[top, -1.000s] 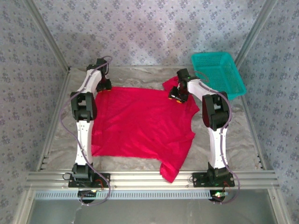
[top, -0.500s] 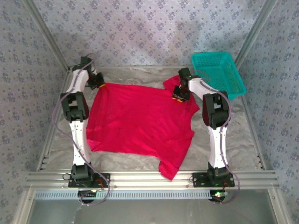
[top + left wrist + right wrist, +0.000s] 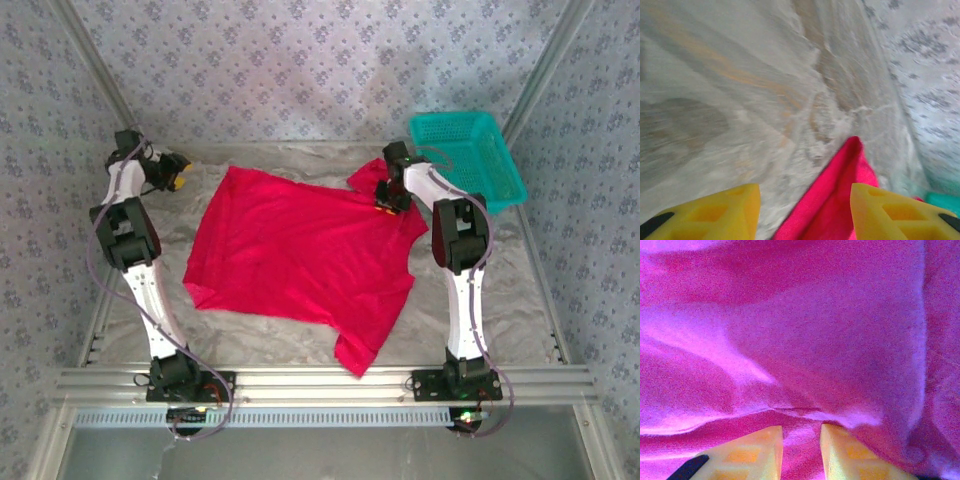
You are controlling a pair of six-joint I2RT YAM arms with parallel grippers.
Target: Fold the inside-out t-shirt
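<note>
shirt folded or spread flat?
Spread: the t-shirt lies flat on the table, sleeves out, body not doubled over; cloth bunches at the right gripper.

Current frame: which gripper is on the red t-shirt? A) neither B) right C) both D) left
B: the right gripper rests on the t-shirt at its far right corner, with cloth beneath its parted fingers in the wrist view. The left gripper hangs open over the bare table, off the cloth.
</note>
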